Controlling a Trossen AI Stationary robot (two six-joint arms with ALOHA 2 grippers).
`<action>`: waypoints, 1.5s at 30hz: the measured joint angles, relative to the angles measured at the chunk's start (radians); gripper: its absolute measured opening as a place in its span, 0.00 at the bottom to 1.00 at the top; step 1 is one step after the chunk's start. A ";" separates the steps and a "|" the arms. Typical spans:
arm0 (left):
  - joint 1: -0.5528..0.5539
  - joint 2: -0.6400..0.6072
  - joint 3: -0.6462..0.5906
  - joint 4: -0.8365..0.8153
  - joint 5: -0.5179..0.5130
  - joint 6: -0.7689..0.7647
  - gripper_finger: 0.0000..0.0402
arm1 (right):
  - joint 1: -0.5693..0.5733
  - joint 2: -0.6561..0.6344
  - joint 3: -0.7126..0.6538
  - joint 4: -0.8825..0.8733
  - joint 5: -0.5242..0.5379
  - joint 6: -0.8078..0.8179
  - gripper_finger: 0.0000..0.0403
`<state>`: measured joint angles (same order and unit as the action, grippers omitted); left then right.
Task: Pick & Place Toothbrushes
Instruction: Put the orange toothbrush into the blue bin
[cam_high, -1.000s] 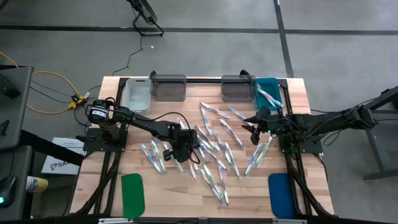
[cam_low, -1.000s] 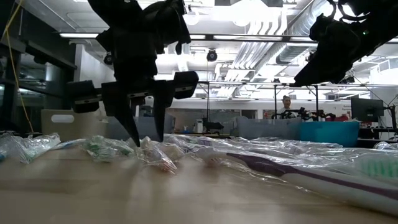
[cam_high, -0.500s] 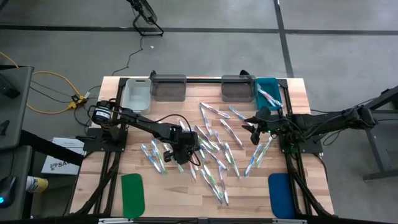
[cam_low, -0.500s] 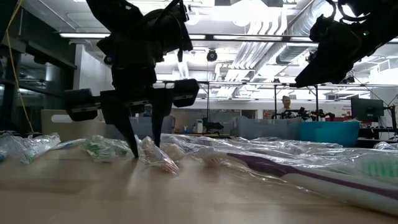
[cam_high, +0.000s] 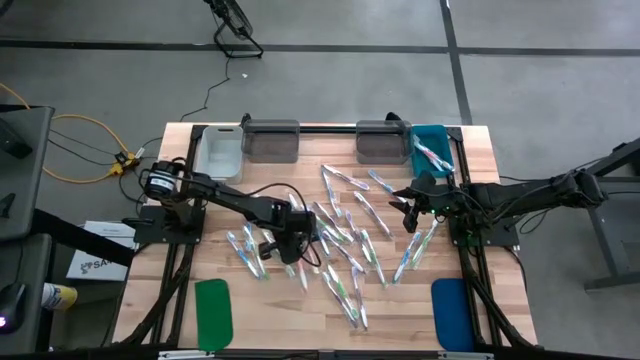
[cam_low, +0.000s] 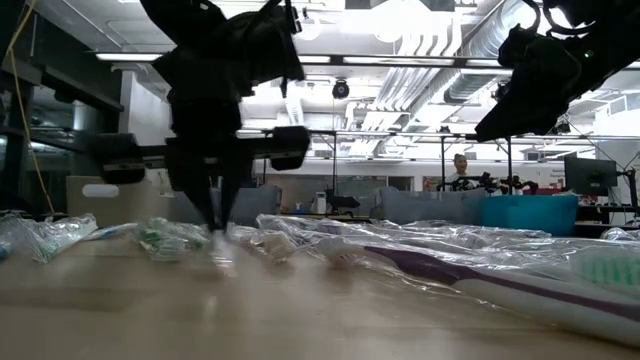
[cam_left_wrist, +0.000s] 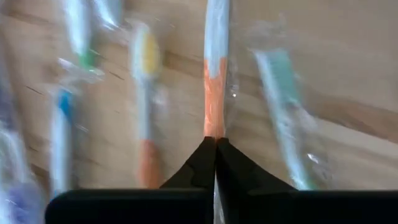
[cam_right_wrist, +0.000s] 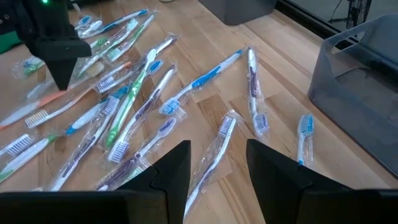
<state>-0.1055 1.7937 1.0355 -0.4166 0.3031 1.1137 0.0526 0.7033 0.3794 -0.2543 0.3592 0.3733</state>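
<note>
Several wrapped toothbrushes (cam_high: 345, 250) lie scattered flat on the wooden table (cam_high: 480, 150), each in a clear sleeve with a green, blue, purple or orange handle. My left gripper (cam_high: 290, 255) stands over the left part of the pile, pointing steeply down, shut on the sleeve of a toothbrush with an orange and light-blue handle (cam_left_wrist: 215, 74). The low view shows its fingers (cam_low: 215, 215) together at the tabletop. My right gripper (cam_high: 408, 215) hovers open above the right part of the pile, nothing between its fingers (cam_right_wrist: 217, 168). My left gripper pinches only the clear sleeve between its two fingertips, just past the end of the orange stretch of the toothbrush's handle (cam_left_wrist: 214, 121). The fingers come steeply from above. The handle lies just beyond the tips. The toothbrush lies on the table.
Along the far edge stand a pale bin (cam_high: 218, 150), two grey bins (cam_high: 271, 140) (cam_high: 383, 140) and a teal bin (cam_high: 432, 148) holding a few toothbrushes. A green pad (cam_high: 213, 312) and a blue pad (cam_high: 450, 312) lie near the front corners.
My left gripper has shut, its fingertips coming together at the tabletop on the sleeve of the orange-handled toothbrush, without moving away from its place. My right arm has kept still.
</note>
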 joint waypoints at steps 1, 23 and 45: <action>0.000 -0.007 0.000 -0.006 0.000 0.000 0.00 | 0.000 0.000 0.000 0.000 0.000 0.000 0.37; 0.008 -0.204 -0.001 0.050 -0.221 0.091 0.00 | 0.000 0.031 0.001 0.029 0.000 -0.003 0.37; 0.053 -0.204 -0.001 0.315 -0.489 0.504 0.00 | -0.001 0.259 0.001 0.401 -0.138 0.098 0.37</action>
<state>-0.0526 1.5902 1.0348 -0.1020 -0.1864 1.6176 0.0513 0.9626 0.3805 0.1468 0.2208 0.4717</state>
